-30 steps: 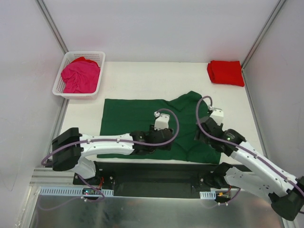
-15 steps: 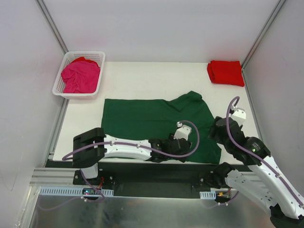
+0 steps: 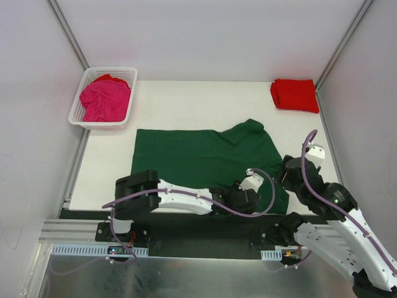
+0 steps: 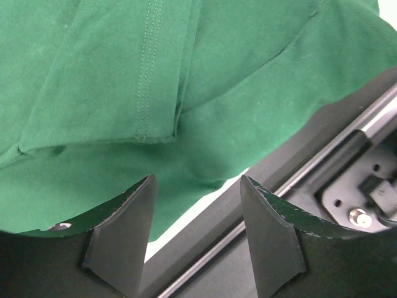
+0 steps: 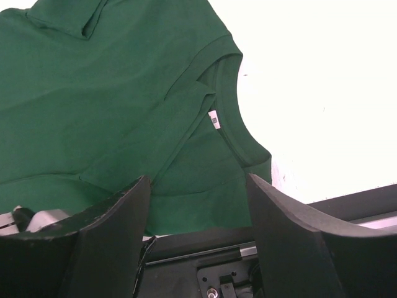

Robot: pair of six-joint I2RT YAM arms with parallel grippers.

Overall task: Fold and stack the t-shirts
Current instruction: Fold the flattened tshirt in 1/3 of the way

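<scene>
The dark green t-shirt [image 3: 198, 161] lies spread flat on the white table, its collar [image 5: 232, 105] toward the right side. A bright red t-shirt [image 3: 294, 94] sits folded at the back right corner. The magenta pink t-shirt [image 3: 105, 100] is crumpled in the basket. My left gripper [image 3: 248, 200] [image 4: 195, 211] hangs open over the green shirt's near hem by the table edge, with nothing between its fingers. Just off the shirt's near right corner, my right gripper [image 3: 287, 172] [image 5: 198, 205] is also open and empty.
A white lattice basket [image 3: 85, 84] stands at the back left corner. The black base rail [image 3: 198, 226] runs along the table's near edge, right beneath both grippers. White walls enclose the table on three sides.
My left arm has swept right along the green shirt's near hem. My right arm has drawn back off the shirt toward the near right, its jaws widening slightly.
</scene>
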